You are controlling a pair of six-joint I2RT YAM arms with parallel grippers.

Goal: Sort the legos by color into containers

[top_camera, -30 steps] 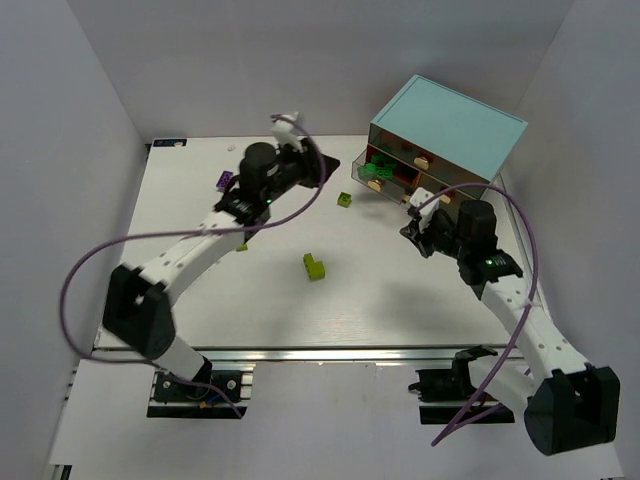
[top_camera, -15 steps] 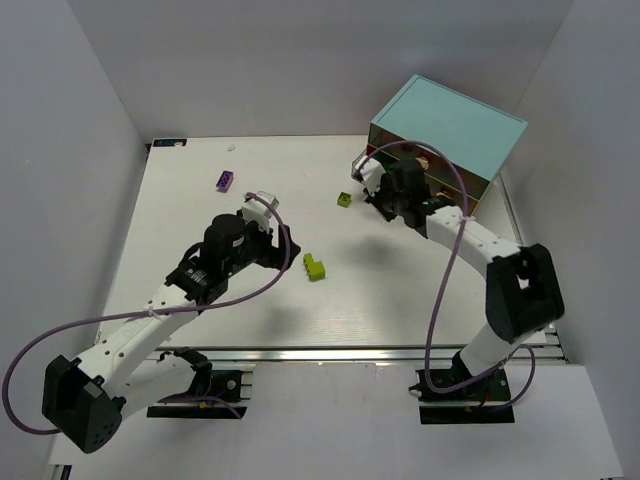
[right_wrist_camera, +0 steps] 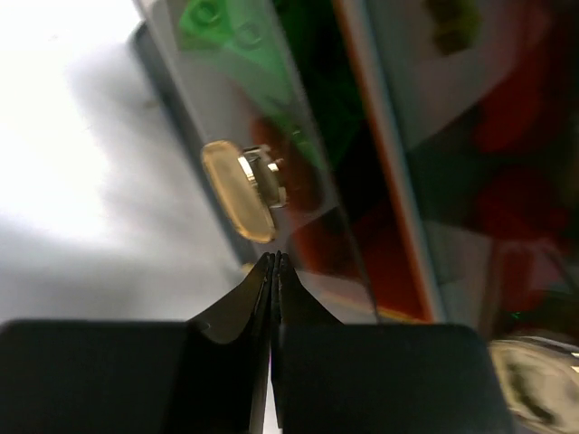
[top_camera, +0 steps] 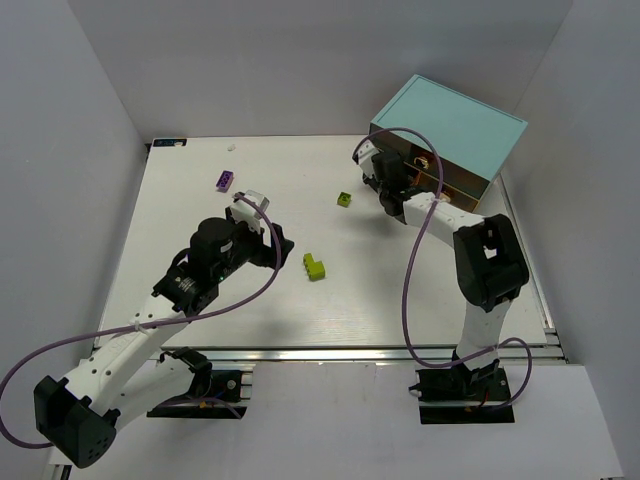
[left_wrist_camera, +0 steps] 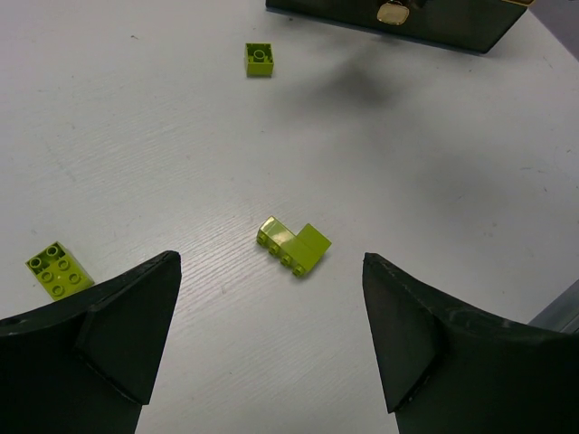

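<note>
Lime-yellow lego (left_wrist_camera: pixel 294 246) lies just ahead of the wide-spread left claw (left_wrist_camera: pixel 270 271).

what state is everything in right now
left gripper, open above the loose L-shaped lime brick
right gripper, shut, empty, tips by the drawer knob
purple brick, loose on table
small lime brick, loose on table
flat lime brick, loose on table
drawer, still partly open, green bricks inside

Drawer (right_wrist_camera: pixel 298 154) still sticks out of cabinet (top_camera: pixel 450 125)
</note>
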